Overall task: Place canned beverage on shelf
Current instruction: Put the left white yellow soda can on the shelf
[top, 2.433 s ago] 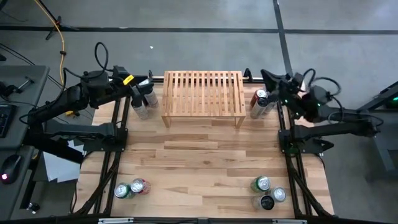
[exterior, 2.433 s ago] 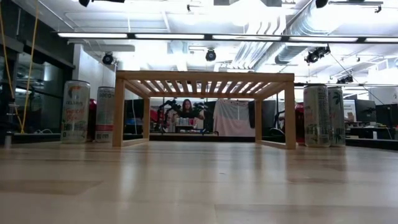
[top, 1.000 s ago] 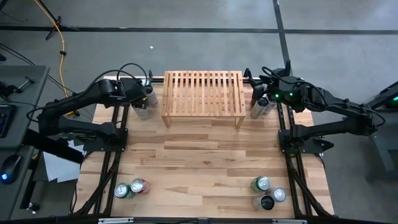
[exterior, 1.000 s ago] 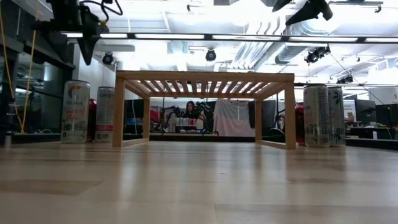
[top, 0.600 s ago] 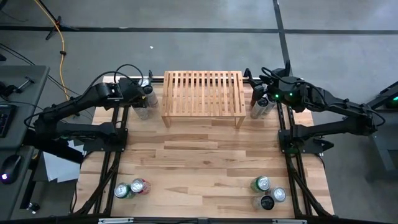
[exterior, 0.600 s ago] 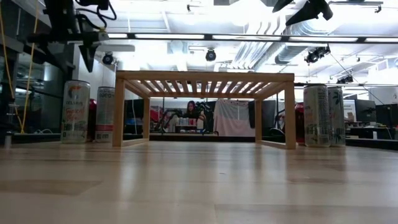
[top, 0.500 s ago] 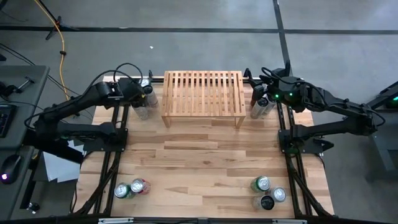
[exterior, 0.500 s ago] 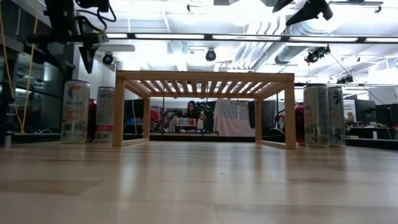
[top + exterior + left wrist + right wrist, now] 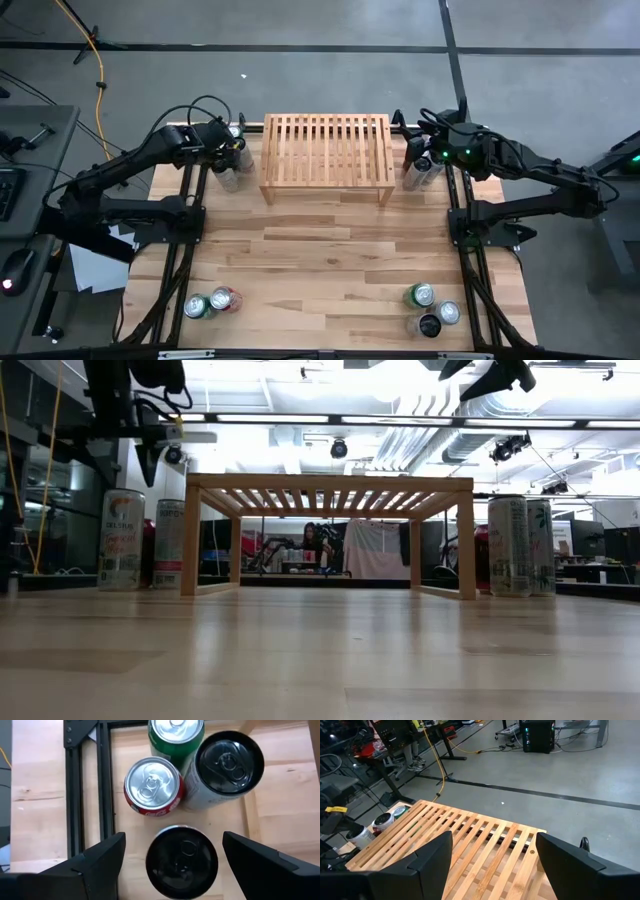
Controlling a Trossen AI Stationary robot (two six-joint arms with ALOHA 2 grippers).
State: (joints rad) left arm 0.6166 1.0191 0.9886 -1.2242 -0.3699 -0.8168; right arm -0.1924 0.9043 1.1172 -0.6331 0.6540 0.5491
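high: overhead | low: tabletop-level | both share shelf (image 9: 326, 150)

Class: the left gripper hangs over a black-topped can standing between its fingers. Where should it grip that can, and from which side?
Grip the black-topped can on its round side wall, coming straight down from above. It stands upright, and the open left gripper already straddles it, clear of the red can beside it.

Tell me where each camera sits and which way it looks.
High: overhead, straight down; both arms, shelf.
Low: table height, level; shelf, arms overhead.
Left wrist: downward at black-topped can between the left gripper's open jaws.
Right wrist: across shelf; the right gripper's open jaws.
High and right wrist share the shelf's slats.
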